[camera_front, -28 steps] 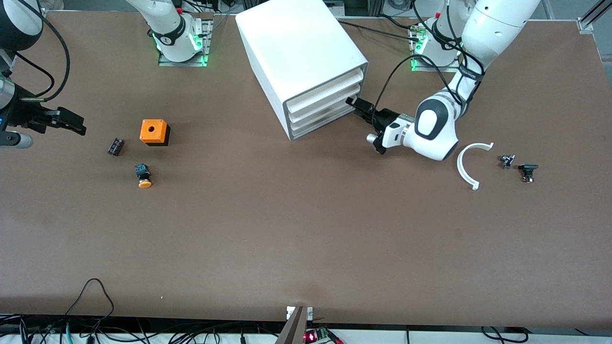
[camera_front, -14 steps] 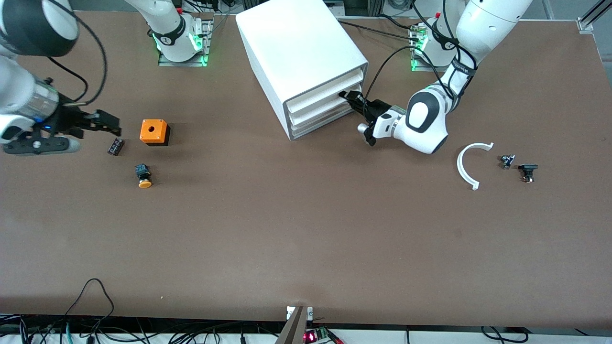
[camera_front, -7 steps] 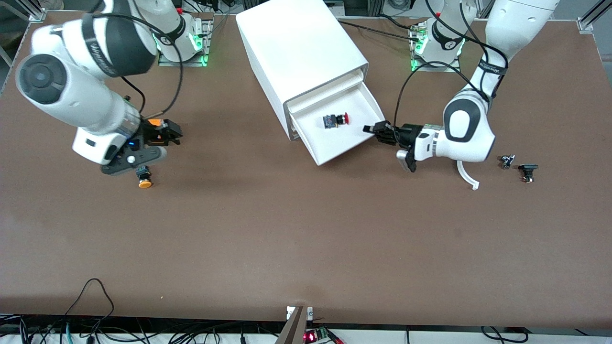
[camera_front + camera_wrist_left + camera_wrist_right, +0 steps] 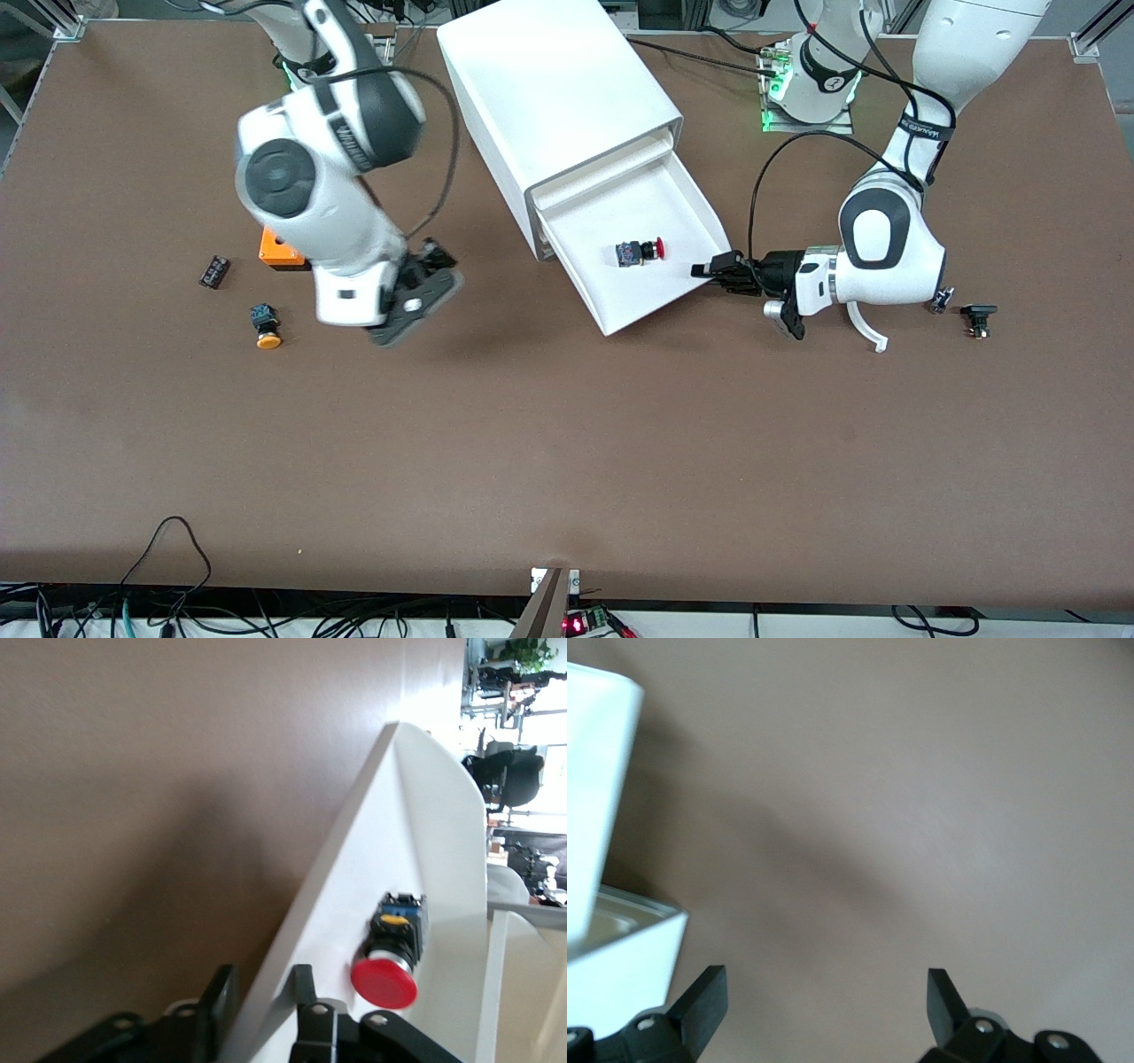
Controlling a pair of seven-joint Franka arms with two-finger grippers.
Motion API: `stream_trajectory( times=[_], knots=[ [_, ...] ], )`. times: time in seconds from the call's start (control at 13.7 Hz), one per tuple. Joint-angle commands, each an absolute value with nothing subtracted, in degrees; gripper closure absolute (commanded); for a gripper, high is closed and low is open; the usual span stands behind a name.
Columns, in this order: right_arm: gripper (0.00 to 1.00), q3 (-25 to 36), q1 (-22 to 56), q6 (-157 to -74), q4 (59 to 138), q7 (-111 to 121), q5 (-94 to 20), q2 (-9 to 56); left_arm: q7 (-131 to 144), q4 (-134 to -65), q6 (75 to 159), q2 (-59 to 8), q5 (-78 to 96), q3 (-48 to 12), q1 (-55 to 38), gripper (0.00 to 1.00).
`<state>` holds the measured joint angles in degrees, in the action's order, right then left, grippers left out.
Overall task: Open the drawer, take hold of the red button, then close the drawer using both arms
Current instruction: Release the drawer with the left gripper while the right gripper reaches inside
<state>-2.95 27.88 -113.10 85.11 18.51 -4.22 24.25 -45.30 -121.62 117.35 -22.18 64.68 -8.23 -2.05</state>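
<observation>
Table (image 4: 567, 461): I see wide bare brown surface on the camera side of everything.
Cabinet (image 4: 549, 97): stands between the two bases, front angled toward the left arm's end.
Drawer (image 4: 660, 292): pulled well out, front edge well above the table.
Right gripper (image 4: 425, 275): hangs over bare table beside the cabinet, fingers spread wide, holding nothing.
Left gripper (image 4: 713, 266): at the drawer's front corner, fingers (image 4: 306, 992) straddling its wall, slightly parted; I can't tell if they pinch.
Button (image 4: 640, 252): lies inside the drawer, red cap toward the left gripper.
</observation>
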Motion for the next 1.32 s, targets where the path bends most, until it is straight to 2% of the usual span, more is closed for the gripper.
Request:
stream_trajectory(
  times=[0.0, 0.37, 0.58, 0.8, 0.95, 1.24],
  knots=[
    [0.0, -2.6, 32.7, -111.9, 74.8, 22.2, -4.5, 30.0, -44.6, -120.8, 118.6, -21.0, 64.6, -7.9, -2.4, 0.0],
    [0.0, -6.3, 37.1, -112.6, 68.2, 32.8, -4.6, 34.4, -44.3, -118.5, 127.0, -16.4, 56.5, -6.7, -1.9, 0.0],
    [0.0, -6.1, 41.6, -113.3, 66.2, 35.9, -4.3, 37.0, -44.0, -117.3, 130.0, -13.2, 54.4, -6.6, 0.3, 0.0],
    [0.0, -2.8, 46.7, -116.4, 66.1, 35.8, -4.3, 39.6, -44.3, -117.3, 129.9, -10.5, 51.9, -5.1, 2.4, 0.0],
    [0.0, 0.8, 51.0, -117.8, 66.1, 35.8, -4.3, 41.0, -44.1, -116.0, 128.6, -7.9, 42.1, -2.6, 2.7, 0.0],
    [0.0, 1.5, 53.5, -117.9, 66.2, 36.0, -3.8, 43.1, -43.8, -110.1, 119.5, -5.3, 28.3, 0.3, 4.9, 0.0]
  ],
)
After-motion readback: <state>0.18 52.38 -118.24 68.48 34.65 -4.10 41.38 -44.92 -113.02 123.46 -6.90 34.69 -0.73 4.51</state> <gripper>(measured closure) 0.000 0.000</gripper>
